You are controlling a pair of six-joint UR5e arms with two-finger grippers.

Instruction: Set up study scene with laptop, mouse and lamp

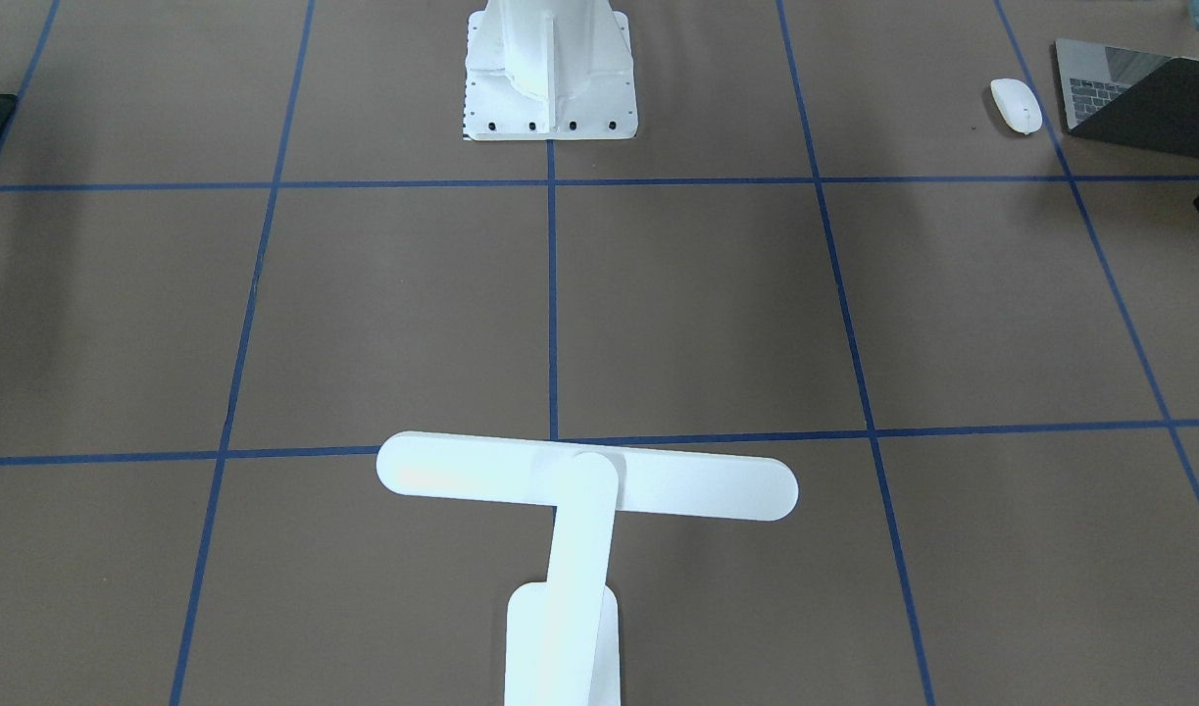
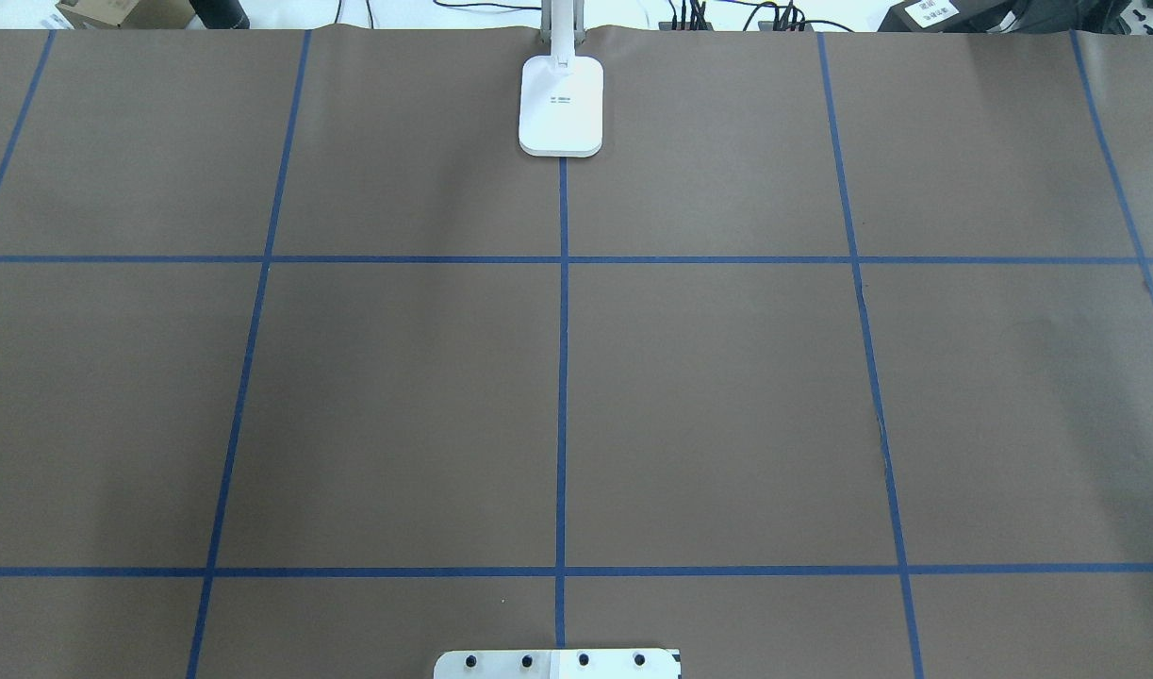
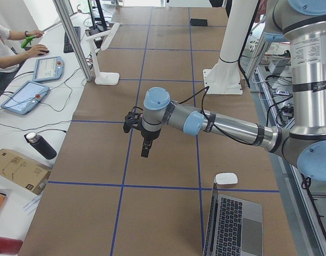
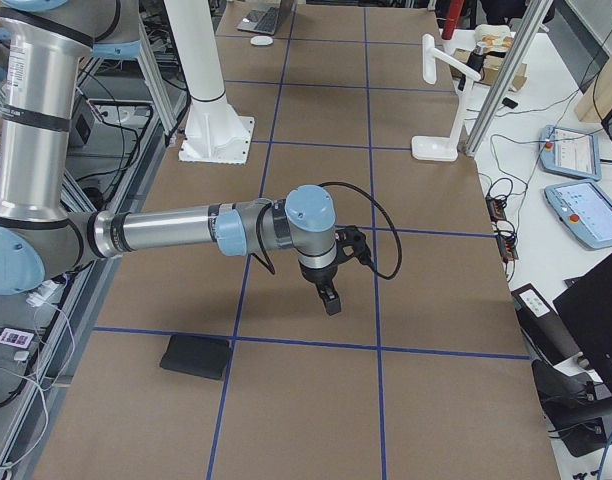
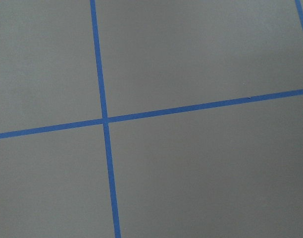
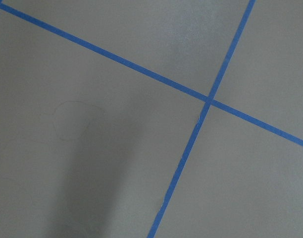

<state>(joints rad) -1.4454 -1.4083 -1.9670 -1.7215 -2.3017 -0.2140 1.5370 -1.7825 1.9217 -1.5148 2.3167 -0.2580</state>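
- Laptop (image 1: 1138,93) sits open at the left end of the table (image 2: 727,405), close to the robot's edge. The mouse (image 1: 1015,105) is just beside it toward the centre, not touching. You can read both as staged within the left arm's reach.
- The lamp (image 1: 584,480) stands at the far edge on the centre line, well apart from both. Its bar head reaches in over the table, probably so that either arm can get to it.
- Your left gripper (image 3: 145,149) hangs fingers-down over bare paper near the laptop end, with nothing in it. You cannot tell from this side view whether its fingers are parted.
- The right gripper (image 4: 329,297) hangs likewise over the other half, near the black mat (image 4: 196,355), also empty. Its opening cannot be told either.
- Both wrist cameras show only brown paper and blue tape, so no object lies in their view.
- No tray or bin sits on the table. The one cardboard box (image 3: 16,168) is on the side bench, and you cannot see into it.
- By my reading, nothing is arranged yet: the three things lie scattered.
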